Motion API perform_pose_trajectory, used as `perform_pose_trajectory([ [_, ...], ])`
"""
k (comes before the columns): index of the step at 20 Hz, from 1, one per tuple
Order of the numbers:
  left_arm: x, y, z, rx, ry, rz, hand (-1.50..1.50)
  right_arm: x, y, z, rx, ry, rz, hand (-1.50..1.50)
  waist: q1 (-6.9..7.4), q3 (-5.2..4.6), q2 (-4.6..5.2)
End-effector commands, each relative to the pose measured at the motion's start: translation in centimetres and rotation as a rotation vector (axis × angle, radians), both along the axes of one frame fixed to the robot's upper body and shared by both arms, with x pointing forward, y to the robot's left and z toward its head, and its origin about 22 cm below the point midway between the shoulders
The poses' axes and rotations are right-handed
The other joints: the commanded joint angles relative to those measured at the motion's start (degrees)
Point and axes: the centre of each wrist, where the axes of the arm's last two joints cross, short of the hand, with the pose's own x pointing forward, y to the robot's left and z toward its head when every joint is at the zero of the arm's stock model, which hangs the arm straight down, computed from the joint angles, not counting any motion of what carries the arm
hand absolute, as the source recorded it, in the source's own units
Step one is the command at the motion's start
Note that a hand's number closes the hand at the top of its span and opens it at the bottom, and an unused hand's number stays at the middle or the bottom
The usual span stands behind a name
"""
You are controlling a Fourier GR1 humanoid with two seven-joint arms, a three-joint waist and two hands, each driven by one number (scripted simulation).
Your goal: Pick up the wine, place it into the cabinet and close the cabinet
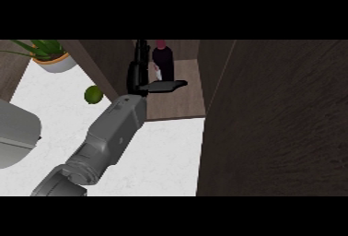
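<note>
The wine bottle (162, 57), dark with a red cap and a pale label, stands upright on the wooden floor of the open cabinet (178, 103). My left hand (141, 73) is inside the cabinet, right beside the bottle's left side. Its fingers point straight towards the back and its thumb sticks out to the right in front of the bottle's base. The hand looks open, not curled round the bottle. The grey forearm runs from the lower left up to the cabinet. My right hand is not in view.
The open cabinet door (279, 120), dark wood, fills the right side. On the white counter (163, 152) lie a green lime (93, 94), a potted plant (51, 57) at the far left, and a grey appliance (14, 133) at the left edge.
</note>
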Motion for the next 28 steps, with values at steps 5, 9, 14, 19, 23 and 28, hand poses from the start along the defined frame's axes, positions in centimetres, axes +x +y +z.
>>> perform_pose_trajectory([
  [5,-3.1,2.0,-4.8,-0.053,0.057,0.038,-1.50,-0.6,-0.1,0.1,0.027,0.001,0.005,-1.50,1.34,0.09,-0.86],
  [9,-3.3,0.1,-3.3,-0.063,0.041,-0.009,-1.50,0.7,-0.2,1.1,0.014,0.001,-0.023,-1.50,1.45,0.09,-1.11],
  [14,-6.7,-3.1,-3.3,-0.057,0.044,-0.029,-1.50,-0.2,-0.2,0.6,0.013,0.006,-0.032,-1.50,2.47,0.12,-1.13],
  [19,-10.9,-4.9,-3.9,-0.041,0.021,-0.041,-1.50,-1.7,-1.2,0.1,0.016,-0.007,-0.070,-1.50,3.64,0.14,-1.06],
  [23,-15.0,-6.2,-3.9,-0.052,-0.006,-0.072,-1.50,-1.8,-1.8,-0.2,0.001,-0.010,-0.065,-1.50,4.02,0.16,-1.12],
  [28,-16.2,-5.1,-0.1,-0.102,-0.014,-0.085,-1.50,-1.3,-2.2,-0.5,0.009,-0.007,-0.087,-1.50,4.51,0.17,-1.07],
])
